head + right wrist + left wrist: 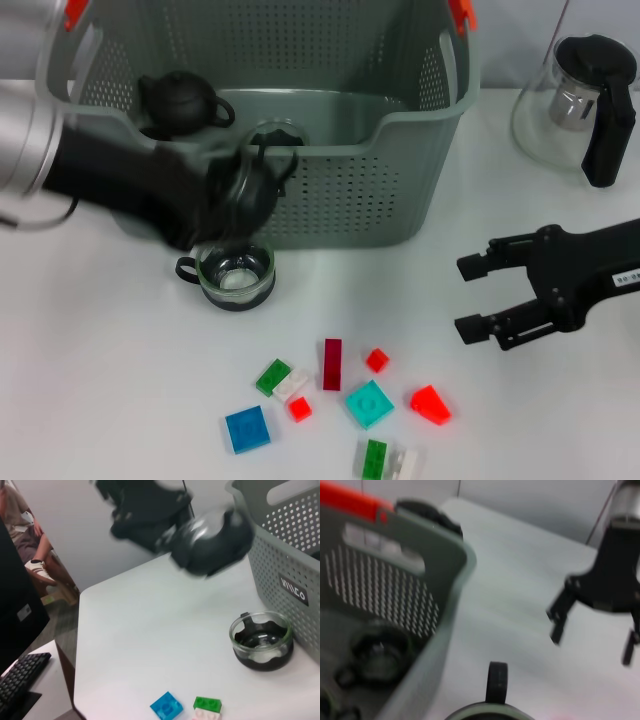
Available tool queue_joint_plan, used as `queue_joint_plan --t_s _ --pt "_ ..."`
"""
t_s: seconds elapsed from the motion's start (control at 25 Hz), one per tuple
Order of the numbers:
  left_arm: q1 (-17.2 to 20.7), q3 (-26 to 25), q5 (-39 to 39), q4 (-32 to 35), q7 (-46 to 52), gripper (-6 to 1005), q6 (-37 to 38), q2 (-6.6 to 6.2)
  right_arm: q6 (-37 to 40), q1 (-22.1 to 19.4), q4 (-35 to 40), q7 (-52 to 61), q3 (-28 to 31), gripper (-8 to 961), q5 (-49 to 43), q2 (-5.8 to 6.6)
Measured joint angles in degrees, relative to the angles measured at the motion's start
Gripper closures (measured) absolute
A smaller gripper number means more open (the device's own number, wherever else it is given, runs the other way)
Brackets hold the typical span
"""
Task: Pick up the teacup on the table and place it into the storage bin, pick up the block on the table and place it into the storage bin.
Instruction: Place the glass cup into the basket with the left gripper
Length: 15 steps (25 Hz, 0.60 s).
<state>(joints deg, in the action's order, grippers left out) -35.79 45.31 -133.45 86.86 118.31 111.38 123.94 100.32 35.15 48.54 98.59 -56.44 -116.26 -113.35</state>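
My left gripper (pixel 225 195) is shut on a dark teacup (pixel 255 188), held in the air just in front of the storage bin's (pixel 400 170) front wall; both are motion-blurred. The right wrist view shows that teacup (pixel 215 542) hanging above the table beside the bin (pixel 295 555). A second, glass teacup (pixel 236 275) stands on the table below it. Several blocks lie nearer the front, among them a dark red one (pixel 332 363) and a blue one (pixel 247 429). My right gripper (pixel 470 297) hovers open at the right, holding nothing.
Inside the bin sit a dark teacup (pixel 180 100) and another dark cup (pixel 275 135). A glass teapot with a black handle (pixel 585 100) stands at the back right. The table's edge, a keyboard (pixel 20 680) and a seated person (pixel 25 540) show beyond in the right wrist view.
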Motion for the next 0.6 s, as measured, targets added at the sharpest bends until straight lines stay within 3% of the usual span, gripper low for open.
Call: queue_joint_plan --t_s 0.16,0.44,0.6 --pt "-4.3 0.1 -0.3 -2.6 1.8 950 -5.2 -1.1 0.5 -0.4 -0.2 -1.0 0.1 26 -0.8 0.21" --pt "-12.7 0.9 -2.5 -20.8 3.5 950 -21.9 -6.57 0.8 -0.4 -0.3 -1.3 0.0 26 -1.9 -0.23" --pt "-15.8 1.9 -3.9 -28.9 4.1 950 -29.8 -8.47 1.0 -0.2 -0.3 -1.2 0.1 26 -1.9 -0.3"
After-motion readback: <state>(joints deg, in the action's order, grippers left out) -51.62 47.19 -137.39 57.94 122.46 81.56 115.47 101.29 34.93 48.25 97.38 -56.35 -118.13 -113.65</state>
